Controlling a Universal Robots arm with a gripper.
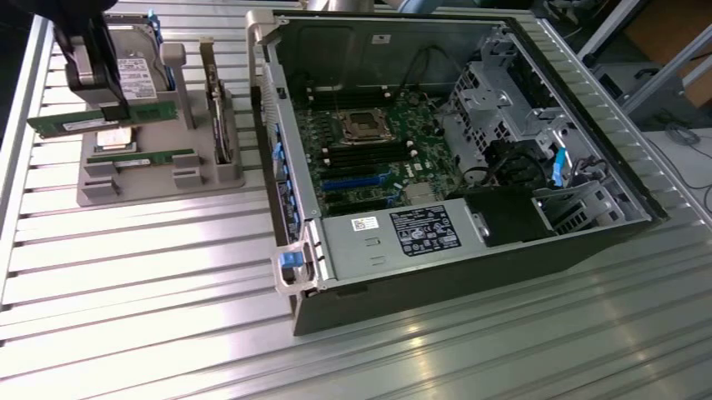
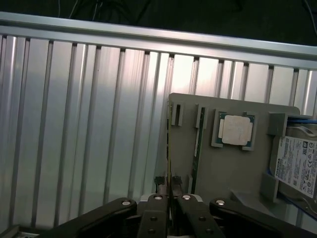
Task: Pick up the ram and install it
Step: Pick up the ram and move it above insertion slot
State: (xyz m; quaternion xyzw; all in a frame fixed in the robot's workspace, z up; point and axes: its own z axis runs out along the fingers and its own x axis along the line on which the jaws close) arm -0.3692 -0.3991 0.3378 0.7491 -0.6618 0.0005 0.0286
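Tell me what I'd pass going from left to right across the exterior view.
The gripper shut on the ram → the upright card with a metal bracket → the processor socket in the open computer → the metal drive cage.

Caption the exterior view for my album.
Jaws clamp the ram at the grey tray, beside an open computer case.

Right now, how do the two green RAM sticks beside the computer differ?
The held ram is pinched by the gripper; the other ram sits untouched. The held ram juts past the edge of the gray tray; the other ram rests within it. Both are thin green boards.
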